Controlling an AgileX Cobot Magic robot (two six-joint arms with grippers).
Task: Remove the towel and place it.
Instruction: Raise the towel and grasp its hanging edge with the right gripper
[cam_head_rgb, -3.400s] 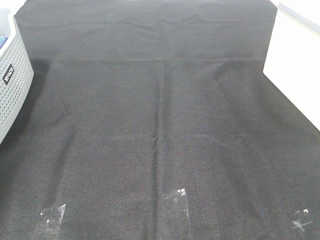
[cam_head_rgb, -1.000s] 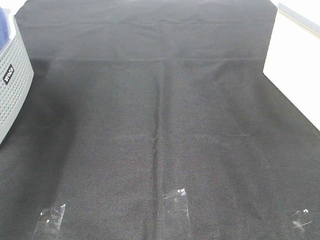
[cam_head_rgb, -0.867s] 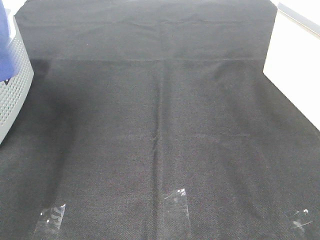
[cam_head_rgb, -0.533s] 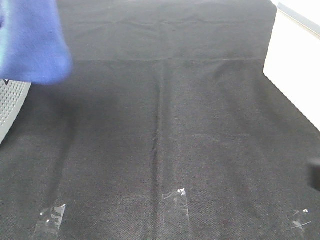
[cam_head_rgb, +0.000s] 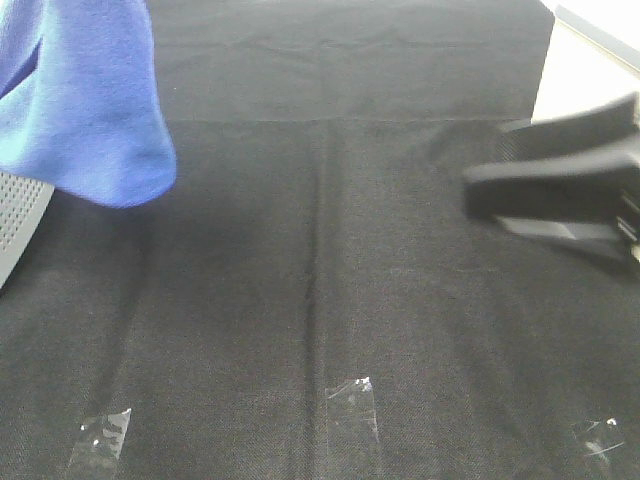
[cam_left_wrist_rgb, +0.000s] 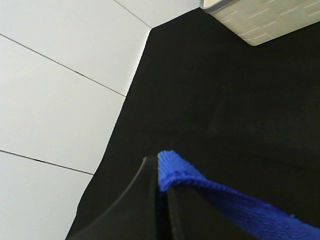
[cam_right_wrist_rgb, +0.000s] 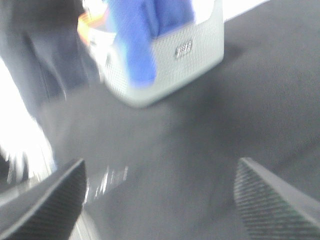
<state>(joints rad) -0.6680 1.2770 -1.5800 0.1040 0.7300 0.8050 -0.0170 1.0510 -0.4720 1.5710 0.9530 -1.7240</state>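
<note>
Towel: royal-blue nubby microfibre, hangs in soft vertical fold above perforated grey plastic basket, at far left of black woven table covering. Left gripper clamps towel's stitched edge. Right gripper: blurred, fingers wide apart, holds nothing, well apart across table. Left arm nearer.

Towel, basket crowd left; covering centre open.

The towel is bright blue, the table cover is black with a fine woven look, and the basket is pale grey with rows of tiny holes.
</note>
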